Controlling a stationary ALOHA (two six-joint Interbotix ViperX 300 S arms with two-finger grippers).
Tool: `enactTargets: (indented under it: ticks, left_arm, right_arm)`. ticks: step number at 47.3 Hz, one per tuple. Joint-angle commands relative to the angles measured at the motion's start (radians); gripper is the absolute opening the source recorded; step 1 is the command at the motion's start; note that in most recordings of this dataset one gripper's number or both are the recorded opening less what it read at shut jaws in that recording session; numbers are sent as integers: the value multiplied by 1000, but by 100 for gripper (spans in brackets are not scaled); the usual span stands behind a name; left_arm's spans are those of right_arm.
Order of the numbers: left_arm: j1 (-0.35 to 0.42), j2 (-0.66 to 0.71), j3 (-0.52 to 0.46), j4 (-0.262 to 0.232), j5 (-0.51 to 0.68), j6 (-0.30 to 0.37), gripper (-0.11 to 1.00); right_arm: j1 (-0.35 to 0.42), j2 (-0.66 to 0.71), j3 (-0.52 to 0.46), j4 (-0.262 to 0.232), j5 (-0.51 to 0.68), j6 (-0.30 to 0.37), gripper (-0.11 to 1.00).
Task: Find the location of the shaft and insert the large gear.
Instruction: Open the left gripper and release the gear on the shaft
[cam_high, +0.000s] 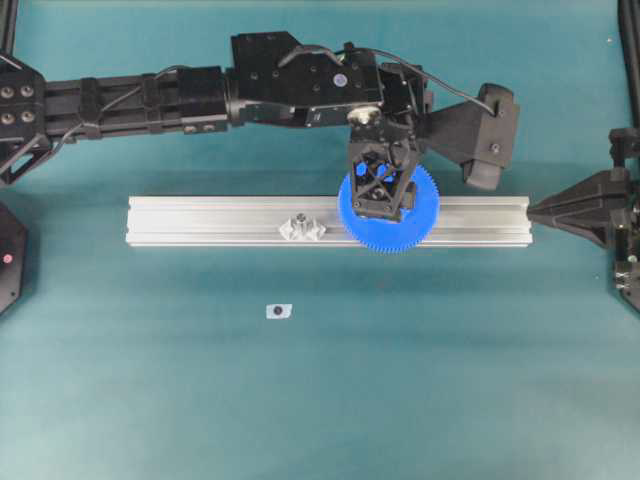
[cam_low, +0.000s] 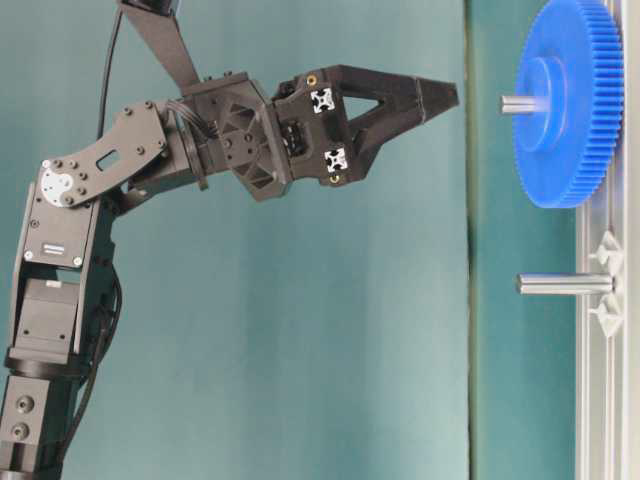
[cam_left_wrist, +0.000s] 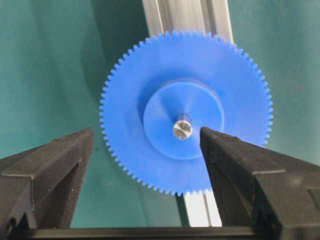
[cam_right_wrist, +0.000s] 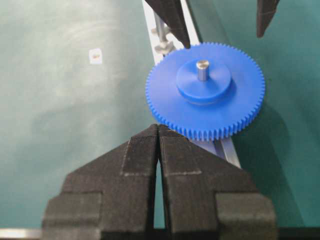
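Note:
The large gear (cam_high: 415, 225), bright blue with fine teeth, lies flat on the aluminium rail (cam_high: 200, 220) with the shaft through its hub. The shaft's pale metal tip (cam_left_wrist: 182, 129) sticks up out of the hub (cam_right_wrist: 202, 67); its mounts are hidden under the gear. My left gripper (cam_high: 380, 205) is open and hangs above the gear, its fingers either side of the hub and clear of it (cam_left_wrist: 147, 132). In the table-level view its tip (cam_low: 440, 97) is apart from the shaft tip (cam_low: 520, 103). My right gripper (cam_right_wrist: 158, 127) is shut and empty at the rail's right end (cam_high: 535, 210).
A second, shorter bare pin (cam_high: 300, 222) with two clear diamond mounts stands on the rail to the left of the gear (cam_low: 565, 284). A small clear piece with a dark centre (cam_high: 278, 311) lies on the teal table in front of the rail.

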Motion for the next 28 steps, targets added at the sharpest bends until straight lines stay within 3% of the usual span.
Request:
enactTargets:
  ticks: [1,28]
  left_arm:
    - [-6,-23,-29,3,2,3,83]
    - [-17,-25,-29,3,11,0,83]
  right_arm:
    - [-2,6,-26,0,-5,8,1]
    - [-2,5,-26,0,-6,8,1]
